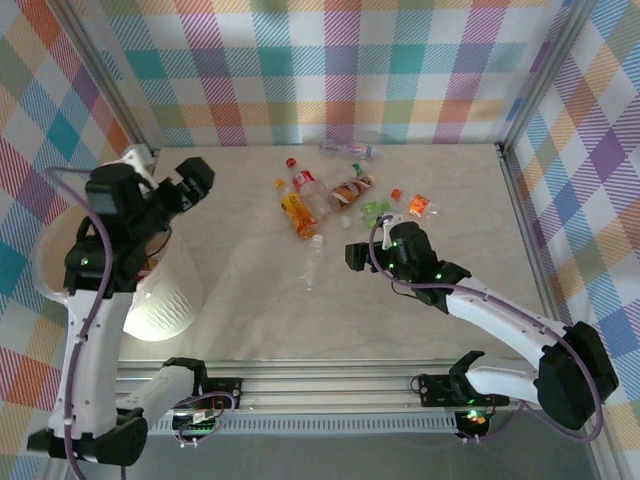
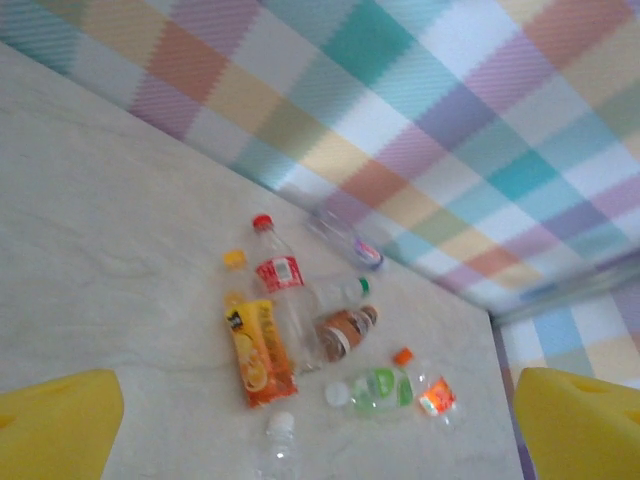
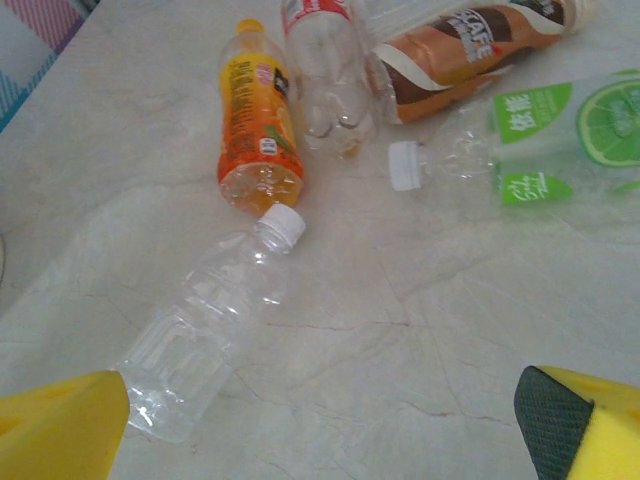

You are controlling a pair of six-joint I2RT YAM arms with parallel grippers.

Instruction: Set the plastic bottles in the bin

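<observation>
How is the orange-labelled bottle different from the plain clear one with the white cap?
The clear plastic bottle with the orange label has a yellow-orange cap; the unlabelled clear plastic bottle is bare, with a white cap. The orange-labelled one lies beside a red-labelled bottle; the unlabelled one lies apart, its cap near the other's base. Both lie on their sides on the table.

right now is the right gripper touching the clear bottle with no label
Apart. Top external view shows bare table between the right gripper and the unlabelled clear bottle.
</observation>
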